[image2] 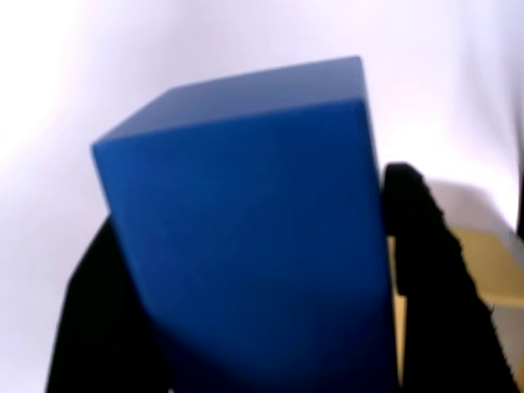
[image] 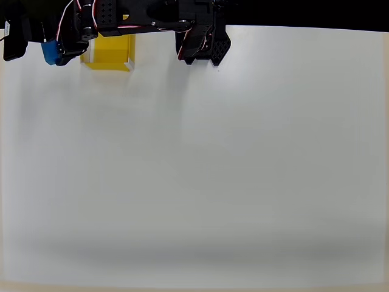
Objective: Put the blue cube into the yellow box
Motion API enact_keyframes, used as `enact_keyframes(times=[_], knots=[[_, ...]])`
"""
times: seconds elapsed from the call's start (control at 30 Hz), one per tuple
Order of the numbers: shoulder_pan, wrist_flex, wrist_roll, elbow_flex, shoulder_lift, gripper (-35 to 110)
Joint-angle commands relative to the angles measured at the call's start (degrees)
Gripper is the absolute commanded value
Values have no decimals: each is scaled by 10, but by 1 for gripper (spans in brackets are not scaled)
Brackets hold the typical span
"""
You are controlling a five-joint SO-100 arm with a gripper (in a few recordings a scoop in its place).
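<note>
1. The relation that matters: in the overhead view the blue cube sits in the jaws just off the left side of the yellow box, at the counter's far left corner. The cube is not over the box opening; the box lies to the cube's right in that view, with a narrow strip of pale rim between them.

2. The jaws are closed on the blue cube. In the wrist view the cube is flanked by a dark finger on each side, and the fingers press against its left and right faces.

3. The cube's long axis appears to run away from the wrist camera, roughly along the fingers. Its underside is clear of the counter: it is lifted.

4. In the wrist view a piece of the yellow box shows past the right finger, low and to the right of the cube, which agrees with the overhead reading.

5. The arm's pose: it lies stretched along the counter's far edge, reaching leftward from its base across the top of the box, with the wrist past the box's left wall.

6. Judged from this, the coming move calls for a short shift back to the right, over the rim, before release.
</note>
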Motion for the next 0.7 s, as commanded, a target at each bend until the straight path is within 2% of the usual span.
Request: enact_keyframes(times=[0.0,0.67], knots=[[33,-16,-9,14,130,9],[102,16,25,200,244,8]])
